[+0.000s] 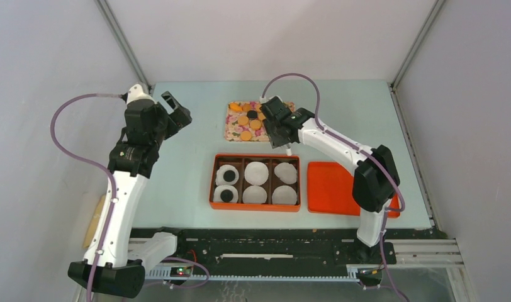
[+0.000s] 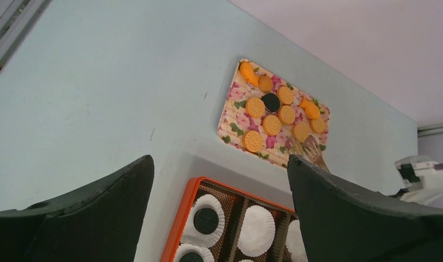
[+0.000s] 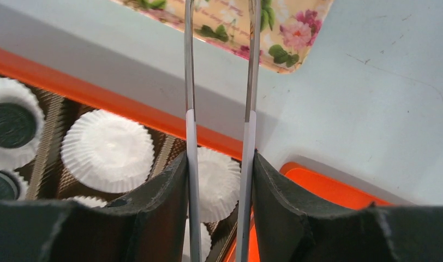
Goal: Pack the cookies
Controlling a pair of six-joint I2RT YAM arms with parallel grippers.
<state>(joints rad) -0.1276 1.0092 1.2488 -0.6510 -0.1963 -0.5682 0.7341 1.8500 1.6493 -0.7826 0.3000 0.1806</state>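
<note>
The cookies (image 1: 248, 121), orange-tan with one black, lie on a floral tray (image 1: 231, 133) at 12 o'clock of the orange box (image 1: 255, 156). Two more, both black, sit in paper liners (image 1: 256, 171) at the box's 9 o'clock end. The right gripper (image 3: 219, 164), at the tray's 4 o'clock corner, is clamped on metal tongs (image 3: 190, 82). The left gripper (image 2: 219, 161) hangs at the box's 10 o'clock, spread wide and empty.

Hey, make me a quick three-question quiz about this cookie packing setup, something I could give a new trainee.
1. True or false: the left claw is open and holds nothing.
2. How many paper cups in the orange box hold a black cookie? A) one B) two C) four
3. Fill in: the right claw is shut on a pair of metal ____.
Key: 1 true; 2 B; 3 tongs.
</note>
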